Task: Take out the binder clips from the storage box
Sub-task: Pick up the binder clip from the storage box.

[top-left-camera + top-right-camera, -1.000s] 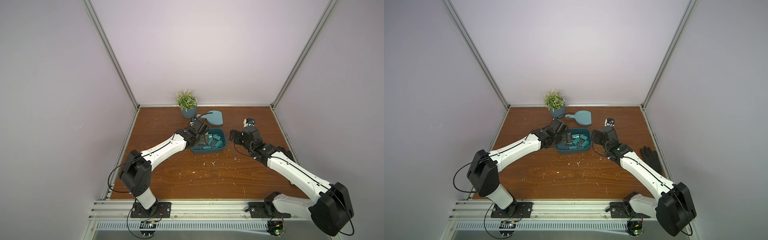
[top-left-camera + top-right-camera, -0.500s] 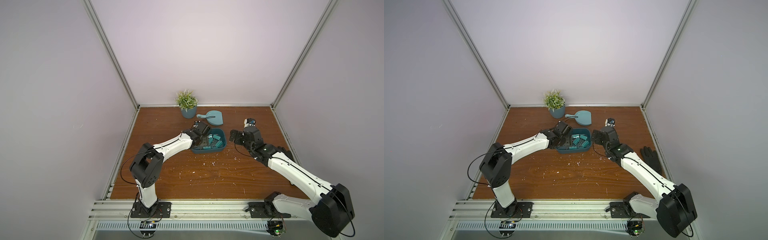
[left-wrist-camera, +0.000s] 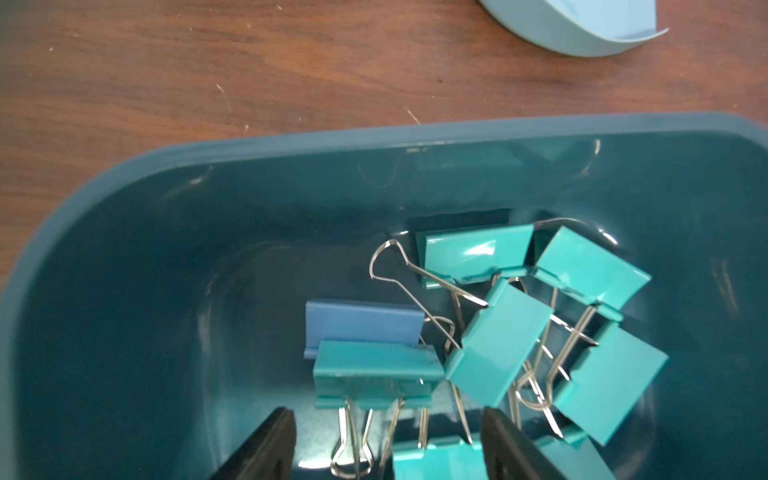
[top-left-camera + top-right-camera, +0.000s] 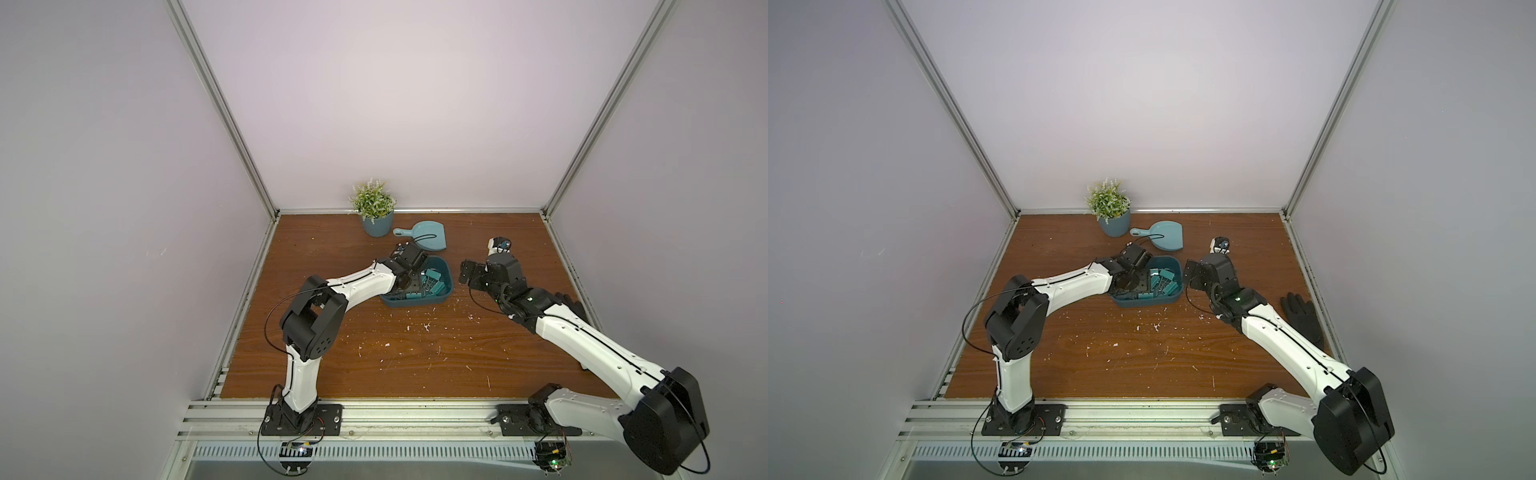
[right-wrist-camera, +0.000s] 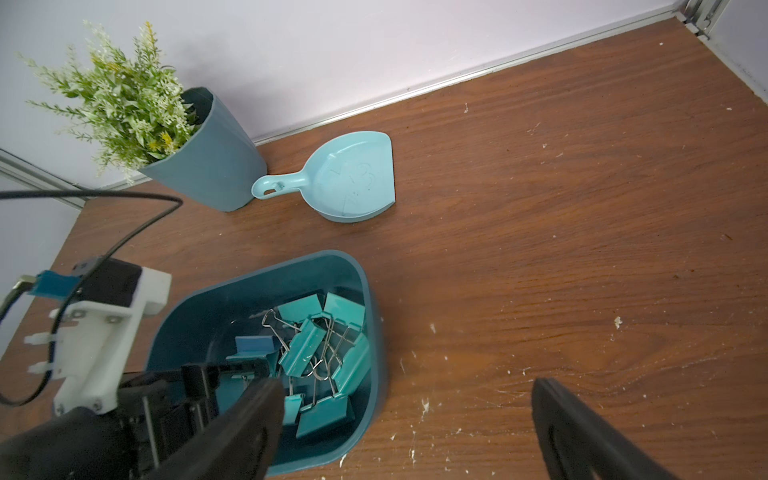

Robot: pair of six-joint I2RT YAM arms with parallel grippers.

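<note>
Several binder clips [image 3: 498, 345], glossy folded bodies with silver wire loops, lie jumbled in the storage box [image 3: 124, 291], a smooth dark teal plastic tub with rounded corners. My left gripper [image 3: 386, 440] is down inside it, jaws parted and not clamped. The nearest teal clip [image 3: 374, 374] lies broadside ahead, its handles pointing back between the jaws, with a blue clip [image 3: 361, 324] just behind it. My right gripper [image 5: 407, 415] hangs beside the box over the scuffed wood-grain worktop [image 5: 582, 249], spread wide and empty.

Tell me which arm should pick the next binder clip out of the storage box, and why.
Left. The left gripper is down inside the storage box, jaws open astride the wire handles of a teal binder clip. The right gripper hangs open outside the box.
</note>
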